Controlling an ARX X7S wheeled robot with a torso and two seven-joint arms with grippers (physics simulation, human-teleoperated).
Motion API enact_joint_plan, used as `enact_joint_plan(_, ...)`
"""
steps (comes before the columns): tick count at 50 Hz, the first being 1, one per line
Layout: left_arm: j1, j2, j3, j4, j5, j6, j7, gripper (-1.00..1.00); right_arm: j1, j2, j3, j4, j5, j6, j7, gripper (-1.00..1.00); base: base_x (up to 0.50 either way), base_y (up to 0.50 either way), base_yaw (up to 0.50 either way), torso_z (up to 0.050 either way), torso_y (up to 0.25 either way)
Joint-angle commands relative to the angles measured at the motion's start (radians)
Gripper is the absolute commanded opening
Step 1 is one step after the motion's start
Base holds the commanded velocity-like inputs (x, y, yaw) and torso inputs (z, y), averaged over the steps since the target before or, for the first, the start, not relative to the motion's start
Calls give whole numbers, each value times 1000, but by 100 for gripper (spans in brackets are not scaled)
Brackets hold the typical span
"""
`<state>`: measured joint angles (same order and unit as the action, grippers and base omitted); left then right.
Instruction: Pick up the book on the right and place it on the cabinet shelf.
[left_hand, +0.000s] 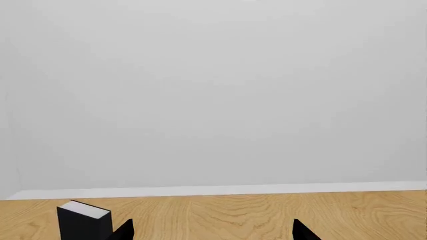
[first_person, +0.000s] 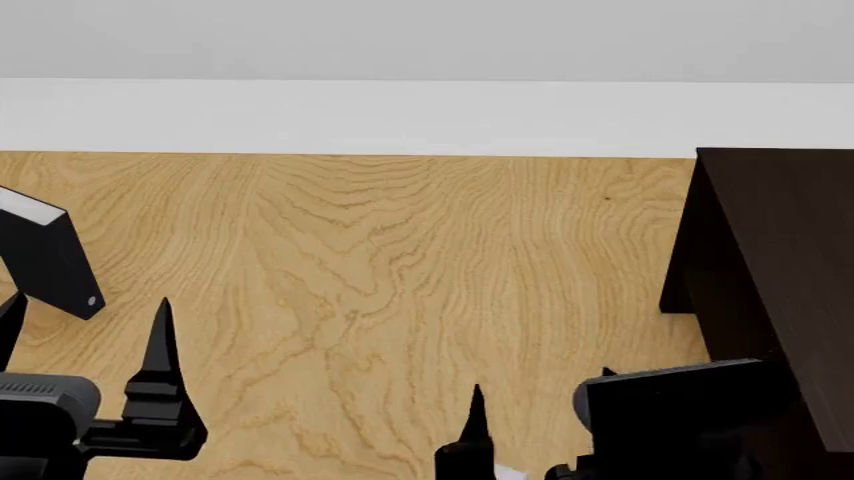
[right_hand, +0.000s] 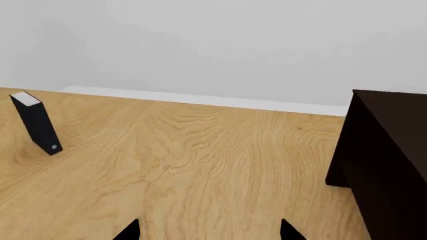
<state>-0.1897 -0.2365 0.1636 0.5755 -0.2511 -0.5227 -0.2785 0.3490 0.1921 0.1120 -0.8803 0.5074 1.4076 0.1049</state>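
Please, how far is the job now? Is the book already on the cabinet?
Done: nothing that shows; no book is seen on the cabinet. In hand: nothing; the left tool and the right tool are both open and empty. Left: everything. Only a black book is in view, so the book to move must first be found, grasped and shelved.

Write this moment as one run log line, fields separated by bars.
left gripper open, empty | right gripper open, empty | black book upright on floor | cabinet at right
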Motion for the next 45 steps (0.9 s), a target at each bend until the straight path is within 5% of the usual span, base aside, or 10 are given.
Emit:
enact_joint_plan(1,-1,-8,-3,7,-13,-1,0,100,0,3,95,-25,294,162,173,100,0,0,0,0,0)
enact_joint_plan(15,-11,-13,2,11,-19,-9,-7,100,-28,82,136,11,737,144,535,100,0,0,0,0,0)
enact_joint_plan(45,-27,-20,27,22,-28,-12,-16,100,-222,124,130,-62,823,26,572,100,0,0,0,0,0)
